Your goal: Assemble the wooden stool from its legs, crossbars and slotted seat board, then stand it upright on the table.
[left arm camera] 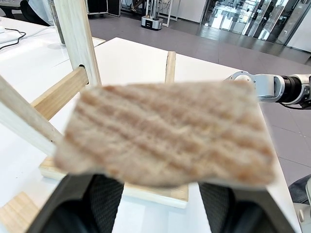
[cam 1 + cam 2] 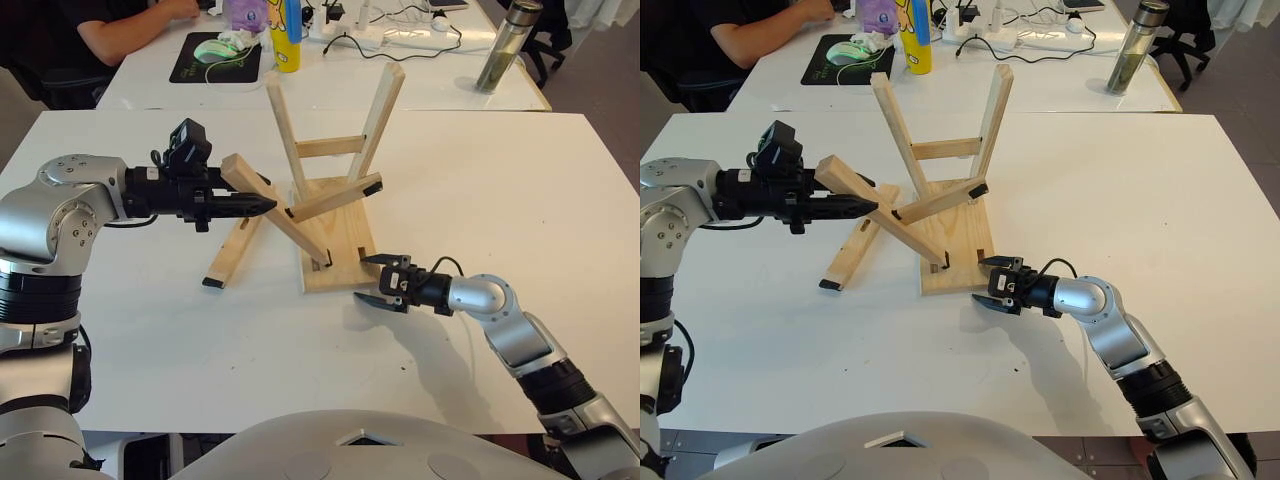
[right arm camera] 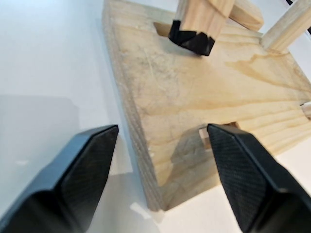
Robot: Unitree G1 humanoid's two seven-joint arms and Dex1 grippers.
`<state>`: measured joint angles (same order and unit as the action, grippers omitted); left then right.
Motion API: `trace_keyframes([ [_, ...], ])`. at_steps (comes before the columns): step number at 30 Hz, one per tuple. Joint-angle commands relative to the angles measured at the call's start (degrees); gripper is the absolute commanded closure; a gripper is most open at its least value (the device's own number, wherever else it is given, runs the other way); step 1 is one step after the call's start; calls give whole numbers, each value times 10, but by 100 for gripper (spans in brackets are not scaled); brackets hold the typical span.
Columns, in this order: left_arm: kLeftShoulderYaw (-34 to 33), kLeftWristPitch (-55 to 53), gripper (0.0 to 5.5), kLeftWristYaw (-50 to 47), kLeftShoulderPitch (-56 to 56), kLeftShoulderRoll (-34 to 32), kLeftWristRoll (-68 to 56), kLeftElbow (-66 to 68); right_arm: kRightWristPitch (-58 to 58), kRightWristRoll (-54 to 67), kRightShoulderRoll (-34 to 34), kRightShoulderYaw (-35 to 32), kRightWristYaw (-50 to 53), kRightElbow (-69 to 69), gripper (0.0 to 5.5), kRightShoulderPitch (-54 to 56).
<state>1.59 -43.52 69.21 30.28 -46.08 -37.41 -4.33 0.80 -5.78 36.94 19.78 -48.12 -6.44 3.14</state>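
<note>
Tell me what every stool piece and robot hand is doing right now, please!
Seat board, lying flat on the table.
Back legs, standing upright in the board, joined by a crossbar.
Tilted leg, leaning, black tip at a near slot.
Side leg, slanted, black tip on the table.
Left gripper, shut on the tilted leg.
Right gripper, open, around the board's near corner.

Bright, even overhead light washed the white table (image 2: 520, 200), leaving only soft grey shadows under the right gripper (image 2: 362, 278) and its arm on the near side. The seat board (image 3: 194, 92) carried a dim patch at its near corner. Daylight glowed through glazed walls (image 1: 243, 19) beyond the table.
</note>
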Motion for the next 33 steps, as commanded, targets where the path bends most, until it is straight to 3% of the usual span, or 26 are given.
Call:
trace_keyframes([
  [1, 1, 6, 344, 15, 18, -21, 17, 10, -12, -8, 1, 7, -8, 8, 210, 1],
  [10, 4, -27, 344, 40, 19, -36, 4, -4, -13, -13, 0, 5, 1, 20, 210, -1],
  [17, 14, 9, 344, 30, 13, -37, 48, 13, -18, -15, -4, 7, 5, 21, 210, 0],
  [27, 61, 57, 344, 33, 39, -30, 100, 23, -34, -13, -1, 7, 5, 7, 210, -6],
  [33, 85, 33, 344, 24, 44, -9, 85, -33, -55, -5, -3, 12, -7, 6, 210, -7],
])
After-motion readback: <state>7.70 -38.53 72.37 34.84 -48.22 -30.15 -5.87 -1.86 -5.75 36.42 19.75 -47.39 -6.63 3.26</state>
